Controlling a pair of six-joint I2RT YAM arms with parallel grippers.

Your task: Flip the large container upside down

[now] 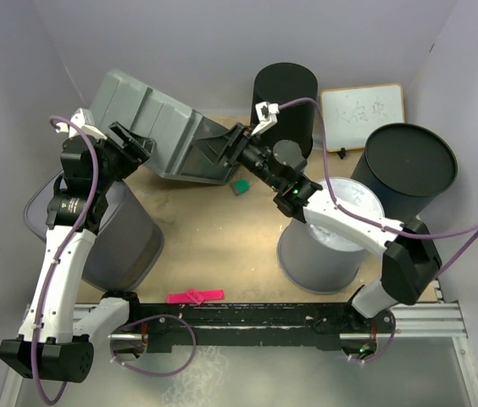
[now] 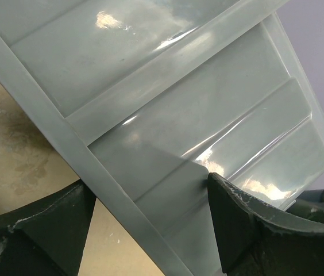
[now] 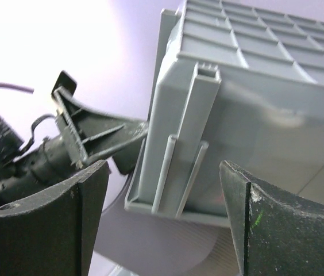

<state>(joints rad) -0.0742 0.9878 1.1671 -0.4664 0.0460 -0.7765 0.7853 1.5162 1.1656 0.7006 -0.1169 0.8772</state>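
Reaching from the near edge of the table (image 1: 222,242), both arms stretch toward its far left part. The left gripper (image 1: 130,146) has its 2 fingers spread, and the rim of the large container (image 1: 150,114) passes between them. The right gripper (image 1: 222,151) is also spread. It stands at the container's right end and does not clamp it. The container lies tilted, with its long axis running from one gripper to the other. I judge both arms about equally near, so the turn likely needs both.
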